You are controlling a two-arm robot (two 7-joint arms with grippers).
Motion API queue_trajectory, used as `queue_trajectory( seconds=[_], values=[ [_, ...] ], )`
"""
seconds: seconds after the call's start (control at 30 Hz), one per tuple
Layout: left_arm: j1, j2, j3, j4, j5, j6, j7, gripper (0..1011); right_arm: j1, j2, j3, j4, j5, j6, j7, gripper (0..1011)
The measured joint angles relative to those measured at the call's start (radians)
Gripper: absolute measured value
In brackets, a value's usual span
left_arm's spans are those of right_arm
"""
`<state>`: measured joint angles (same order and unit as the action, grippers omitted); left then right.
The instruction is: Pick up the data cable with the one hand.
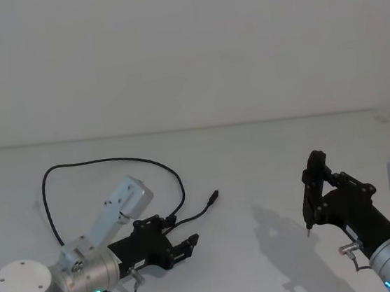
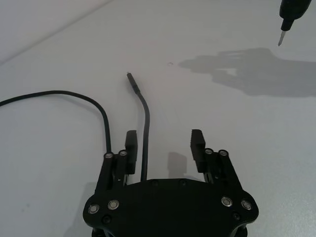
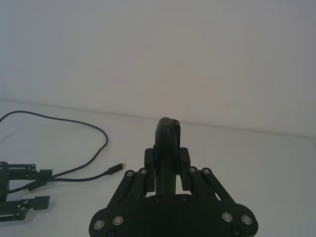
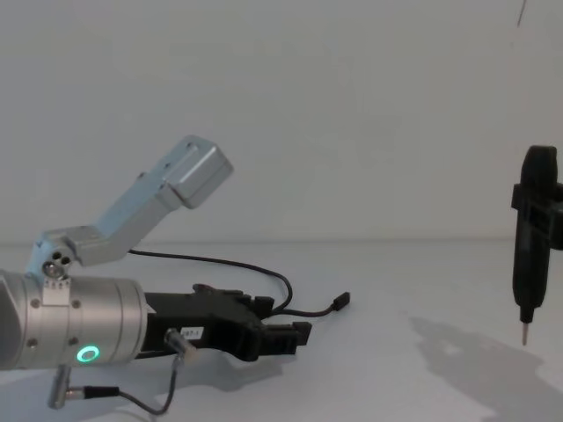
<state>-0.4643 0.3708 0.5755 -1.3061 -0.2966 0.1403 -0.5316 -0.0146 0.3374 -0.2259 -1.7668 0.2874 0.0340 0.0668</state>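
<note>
Black against the white surface (image 1: 252,153), the data cable (image 2: 147,128) lay in a loose loop. One plug-tipped branch ran between the fingers of the left gripper (image 2: 164,140), nearer one finger than the other. Those fingers stood spread, low over the surface and gripping nothing, so the step in hand looked like lining up before the grasp. The next move would call for closing squarely on that thin branch, then lifting. The right gripper (image 3: 167,155) hung raised, well apart, clamped on a black pointed tool (image 3: 168,129).
</note>
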Motion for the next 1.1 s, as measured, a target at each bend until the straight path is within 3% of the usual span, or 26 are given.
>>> queue_trajectory(
  seconds=[0.63, 1.1],
  values=[
    [0.001, -0.023, 0.002, 0.01, 0.029, -0.004, 0.008, 69, 0.0, 0.0, 0.0, 0.0, 0.0, 0.0, 0.0, 279],
    [0.035, -0.001, -0.022, -0.041, 0.042, -0.001, 0.022, 35, 0.0, 0.0, 0.0, 0.0, 0.0, 0.0, 0.0, 279]
  ],
)
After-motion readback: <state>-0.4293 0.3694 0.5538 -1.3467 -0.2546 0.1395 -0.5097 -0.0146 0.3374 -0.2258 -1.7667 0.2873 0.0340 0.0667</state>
